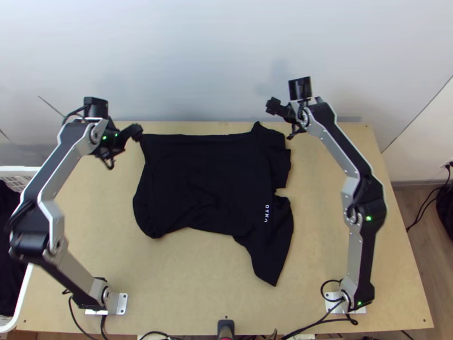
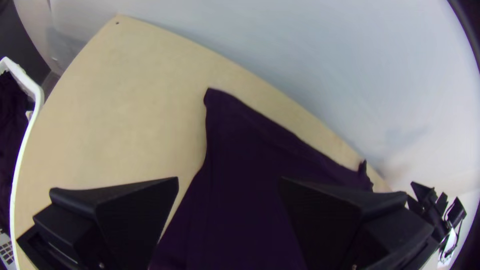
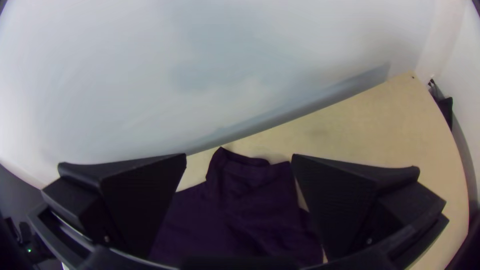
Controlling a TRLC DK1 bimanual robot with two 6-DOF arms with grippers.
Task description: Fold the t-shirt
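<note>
The black t-shirt [image 1: 204, 181] lies spread on the table with a few wrinkles, one sleeve pointing toward the near edge and fabric bunched at its right side. My left gripper [image 1: 136, 132] is over its far left corner. In the left wrist view my left gripper [image 2: 229, 185] stands open above the t-shirt [image 2: 240, 200], whose corner lies flat beyond the fingers. My right gripper [image 1: 273, 106] is by the table's far edge, near the shirt's far right corner. In the right wrist view my right gripper [image 3: 239, 160] is open, with the t-shirt [image 3: 245, 200] below and between its fingers.
A white basket [image 1: 17, 170] holding dark cloth stands off the table's left side. A pale wall [image 1: 198, 62] rises behind the table's far edge. Bare wood [image 1: 187, 283] lies in front of the shirt. Cables run along the near edge.
</note>
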